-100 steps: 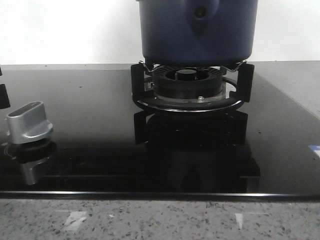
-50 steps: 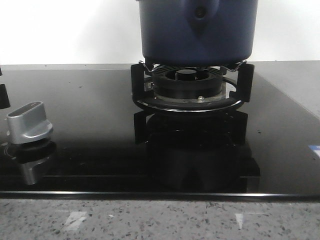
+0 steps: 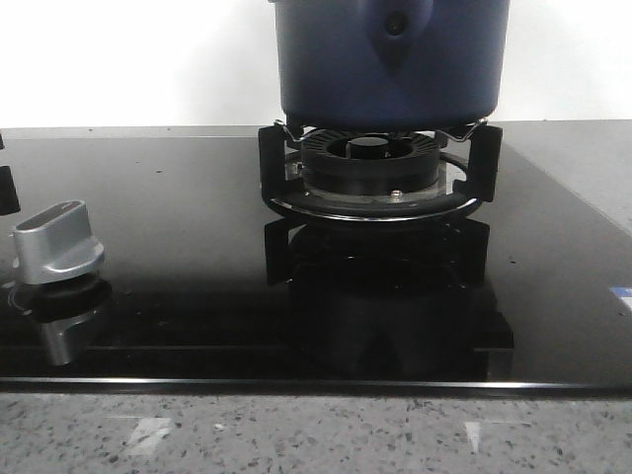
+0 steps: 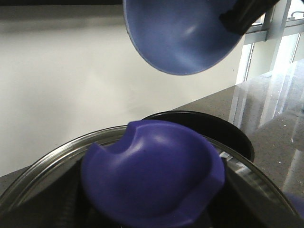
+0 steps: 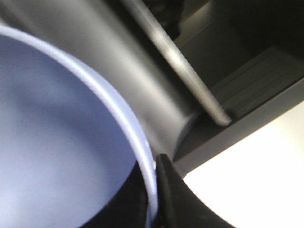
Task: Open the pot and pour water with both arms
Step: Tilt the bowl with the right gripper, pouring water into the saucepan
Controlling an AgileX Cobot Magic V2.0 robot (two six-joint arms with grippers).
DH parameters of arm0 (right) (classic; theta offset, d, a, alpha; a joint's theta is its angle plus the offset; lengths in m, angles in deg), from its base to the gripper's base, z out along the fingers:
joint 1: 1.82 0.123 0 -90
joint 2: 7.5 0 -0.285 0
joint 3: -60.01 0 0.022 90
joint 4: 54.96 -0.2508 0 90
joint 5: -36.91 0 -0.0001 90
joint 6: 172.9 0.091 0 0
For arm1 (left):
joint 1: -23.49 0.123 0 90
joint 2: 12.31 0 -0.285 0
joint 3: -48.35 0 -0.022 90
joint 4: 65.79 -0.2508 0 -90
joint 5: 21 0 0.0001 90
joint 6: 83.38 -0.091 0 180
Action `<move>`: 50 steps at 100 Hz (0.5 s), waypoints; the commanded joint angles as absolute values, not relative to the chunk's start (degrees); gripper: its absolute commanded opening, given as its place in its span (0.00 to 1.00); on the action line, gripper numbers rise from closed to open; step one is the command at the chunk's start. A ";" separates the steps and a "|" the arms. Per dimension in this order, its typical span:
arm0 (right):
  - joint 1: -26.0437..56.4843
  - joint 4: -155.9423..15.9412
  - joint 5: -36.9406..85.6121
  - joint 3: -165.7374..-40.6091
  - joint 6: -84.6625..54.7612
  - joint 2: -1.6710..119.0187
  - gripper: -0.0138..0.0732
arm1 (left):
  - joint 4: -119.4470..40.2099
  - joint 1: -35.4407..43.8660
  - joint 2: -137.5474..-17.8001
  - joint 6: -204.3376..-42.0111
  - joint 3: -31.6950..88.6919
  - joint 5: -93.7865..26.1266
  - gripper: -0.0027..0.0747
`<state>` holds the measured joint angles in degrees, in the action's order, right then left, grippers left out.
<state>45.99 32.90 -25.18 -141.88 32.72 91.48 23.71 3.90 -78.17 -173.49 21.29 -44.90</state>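
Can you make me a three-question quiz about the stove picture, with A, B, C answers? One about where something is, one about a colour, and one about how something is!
1. Where is the silver knob?
A. Left side of the cooktop
B. Right side of the cooktop
C. On top of the pot

2. What colour is the pot?
A. Red
B. Dark navy blue
C. Yellow

3. How is the pot standing?
A. Lying on its side
B. Upside down on the counter
C. Upright on the burner grate

Answers: 1 A, the knob sits near the glass cooktop's left edge in the front view. 2 B, its sides are dark blue. 3 C, its flat base rests on the grate's prongs.
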 commanded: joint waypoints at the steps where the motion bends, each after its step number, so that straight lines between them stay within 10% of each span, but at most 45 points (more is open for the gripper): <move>1: 46.00 35.47 -26.60 -141.59 33.01 89.30 0.10 | 27.02 3.38 -76.85 -173.05 23.40 -45.31 0.44; 50: 46.00 32.87 -30.59 -132.83 38.14 88.90 0.10 | 27.02 3.38 -76.85 -173.05 23.40 -45.69 0.44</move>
<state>45.99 27.62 -28.87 -131.38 35.96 91.82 23.71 3.90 -78.17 -173.49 21.29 -44.90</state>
